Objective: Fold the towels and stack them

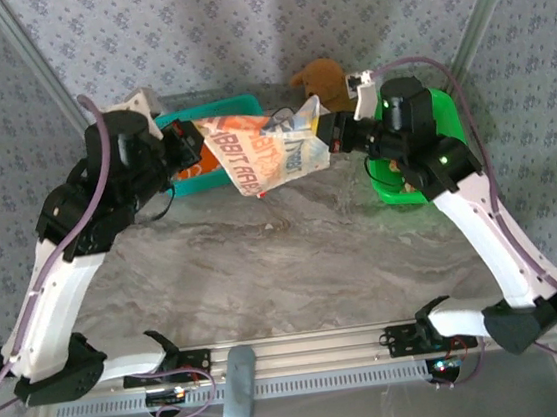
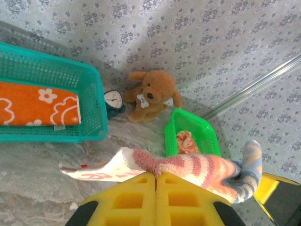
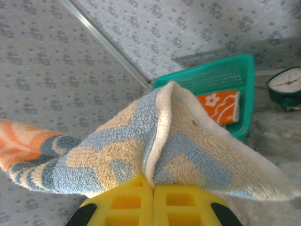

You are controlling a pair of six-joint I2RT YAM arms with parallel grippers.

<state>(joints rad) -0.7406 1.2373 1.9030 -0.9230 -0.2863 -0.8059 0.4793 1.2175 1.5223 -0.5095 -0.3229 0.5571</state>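
My left jaws and right jaws are each clamped on an edge of the cream towel (image 1: 267, 154), which hangs stretched between them over the far part of the table (image 1: 285, 268). It seems light, soft and floppy, so I judge its corners the best hold. The table looks smooth; a teal basket (image 1: 232, 106) and a green basket (image 1: 402, 186) stand near.

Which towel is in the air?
The cream lettered towel, pinched by the left gripper and right gripper; the orange flowered towel lies in the teal basket.
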